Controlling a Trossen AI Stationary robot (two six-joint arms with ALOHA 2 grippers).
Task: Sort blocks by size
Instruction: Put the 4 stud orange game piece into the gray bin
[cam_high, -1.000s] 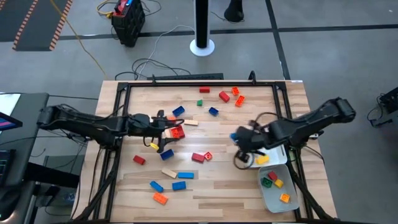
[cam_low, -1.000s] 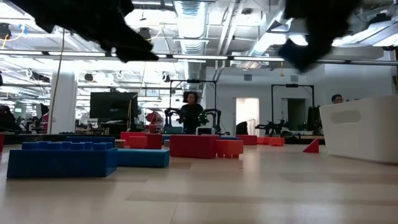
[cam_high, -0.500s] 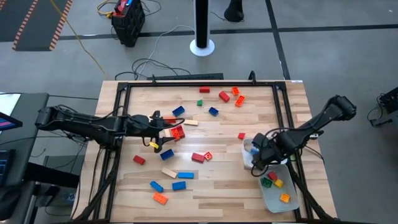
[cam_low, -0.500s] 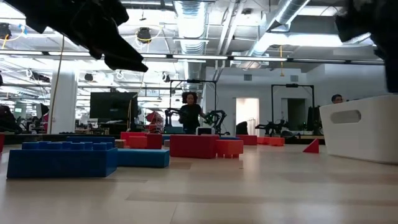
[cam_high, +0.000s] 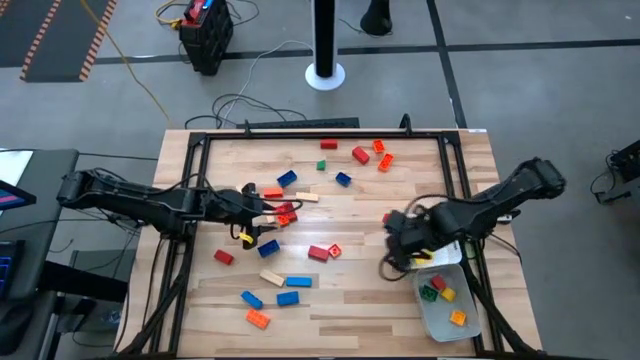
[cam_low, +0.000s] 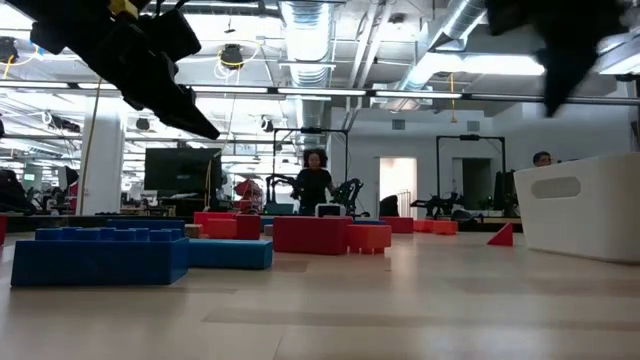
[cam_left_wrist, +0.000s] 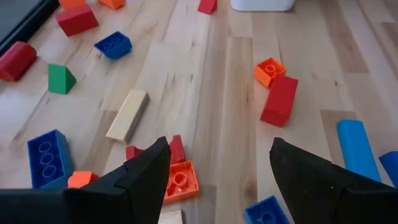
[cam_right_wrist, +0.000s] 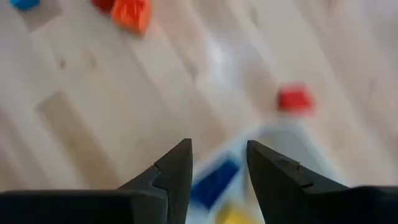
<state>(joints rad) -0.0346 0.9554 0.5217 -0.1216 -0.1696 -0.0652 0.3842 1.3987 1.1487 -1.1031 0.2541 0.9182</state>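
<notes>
Left gripper (cam_left_wrist: 217, 163): fingers spread wide, nothing held, hovering at the table's (cam_high: 400, 300) left-centre.
Nearest target: orange block (cam_left_wrist: 179, 180), seen just beside the left finger, with a small red block (cam_left_wrist: 176, 149) touching it.
Other blocks: scattered across the table.
Right gripper (cam_right_wrist: 217, 163): fingers parted, empty, over the white tray (cam_high: 447, 318) at the right.
Nearer arm: left.

Desk (cam_high: 360, 300): pale wood planks with visible grain, smooth satin finish, bordered by a dark matt metal frame (cam_high: 300, 127). Blocks (cam_left_wrist: 279, 99): smooth moulded plastic with a slight gloss; one tan block (cam_left_wrist: 127, 115) looks matt, like bare wood. Tray (cam_high: 440, 320): smooth white plastic, low sheen. Left pincer (cam_left_wrist: 217, 171) and right pincer (cam_right_wrist: 217, 168): dark matt fingers. Floor (cam_high: 500, 80): grey, smooth, matt.
</notes>
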